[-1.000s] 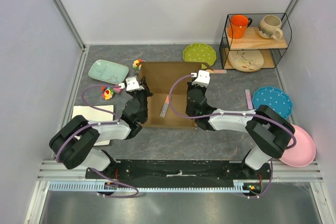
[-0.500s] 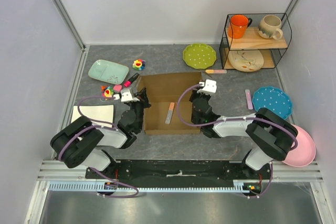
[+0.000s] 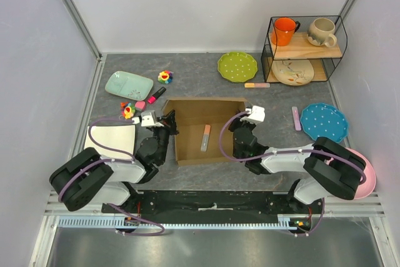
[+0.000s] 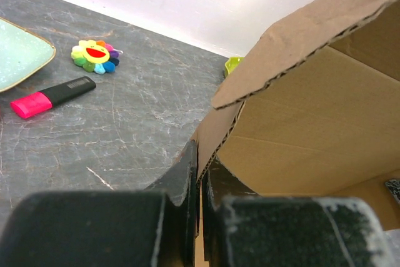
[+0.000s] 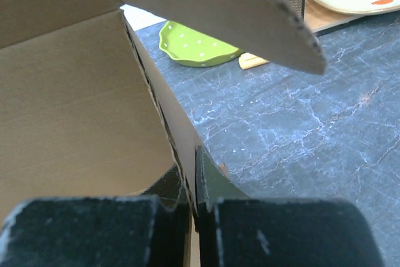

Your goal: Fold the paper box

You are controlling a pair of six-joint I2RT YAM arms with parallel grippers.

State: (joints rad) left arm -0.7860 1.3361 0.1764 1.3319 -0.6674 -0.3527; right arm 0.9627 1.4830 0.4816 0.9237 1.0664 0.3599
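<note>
The paper box [image 3: 201, 117] is brown corrugated cardboard, open on top, standing on the grey table between my arms. A grey and orange marker [image 3: 205, 137] lies inside it. My left gripper [image 3: 167, 127] is shut on the box's left wall; in the left wrist view [image 4: 200, 173] the cardboard edge [image 4: 215, 139] runs between the fingers. My right gripper [image 3: 235, 126] is shut on the box's right wall; in the right wrist view [image 5: 192, 182] the wall [image 5: 169, 123] is pinched, with a flap [image 5: 237, 4] overhead.
A white flat board [image 3: 112, 139] lies left of the left arm. A mint tray [image 3: 129, 84], flower toy [image 3: 165, 77], pink highlighter [image 3: 152, 97], green plate [image 3: 237, 65], blue plate [image 3: 324, 122], pink plate [image 3: 362, 176] and a wire shelf [image 3: 303, 48] with mugs surround the box.
Both grippers have drawn the box toward the near edge of the table. Its walls now stand more upright. The flower toy and highlighter behind it have come into view.
</note>
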